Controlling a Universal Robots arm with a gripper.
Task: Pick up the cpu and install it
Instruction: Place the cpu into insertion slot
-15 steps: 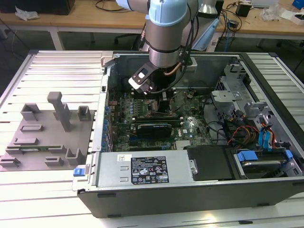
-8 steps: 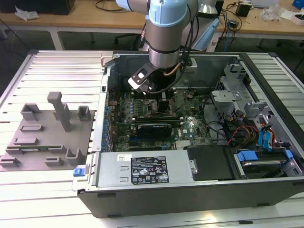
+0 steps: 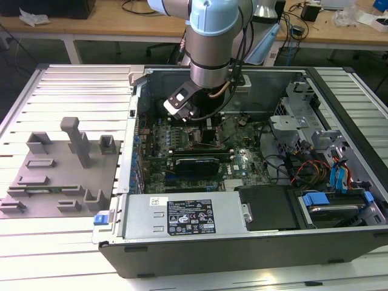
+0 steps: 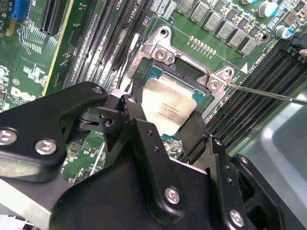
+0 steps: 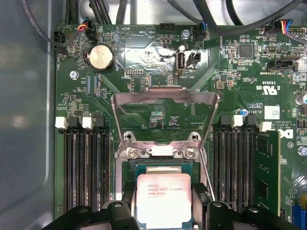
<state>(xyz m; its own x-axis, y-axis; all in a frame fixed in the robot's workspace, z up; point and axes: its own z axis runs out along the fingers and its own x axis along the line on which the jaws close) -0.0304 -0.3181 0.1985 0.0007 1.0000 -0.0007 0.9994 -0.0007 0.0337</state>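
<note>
Motherboard (image 5: pixel 144 62) w/ open socket (image 5: pixel 158 165); gripper (image 5: pixel 164 195) clamped on cpu (image 5: pixel 164 189) over it, cpu's near edge hidden.

cpu (image 5: pixel 164 199) cut by first wrist view's edge; gripper (image 4: pixel 162 117) covers one corner

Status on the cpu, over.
Claw shut on cpu, at the open socket. Seating unclear. Load plate raised, nothing across the socket.

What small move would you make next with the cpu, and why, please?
Probably lower it gently: the gripper holds the cpu squarely over the open socket, and the load plate is flipped back, so nothing seems to block seating.
</note>
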